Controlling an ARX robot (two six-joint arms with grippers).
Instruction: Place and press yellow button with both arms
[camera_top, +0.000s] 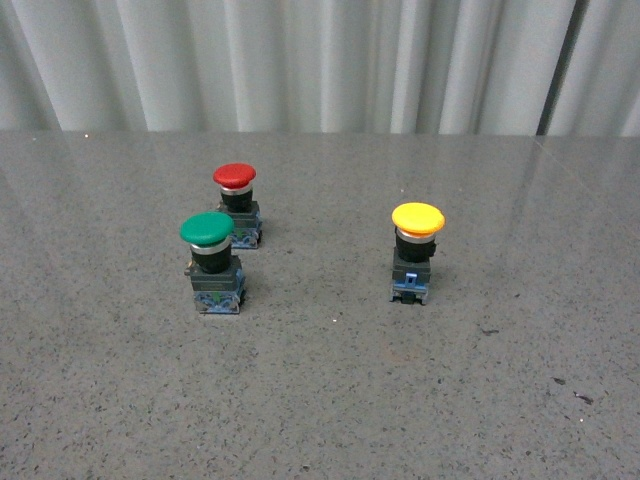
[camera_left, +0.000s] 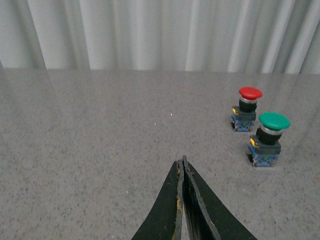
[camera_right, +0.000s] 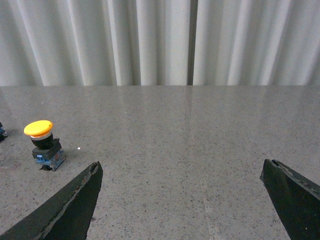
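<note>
Contact is none yet: the yellow button stands at right, the right gripper spread wide, likely to seize it, the left gripper clenched empty, maybe for pressing.

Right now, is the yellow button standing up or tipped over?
Standing up. The yellow button rests on its base on the table, with its cap on top.

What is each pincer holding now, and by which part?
Nothing is held. The left pincer is shut on nothing, the right pincer is open and empty; the yellow button stands untouched.
</note>
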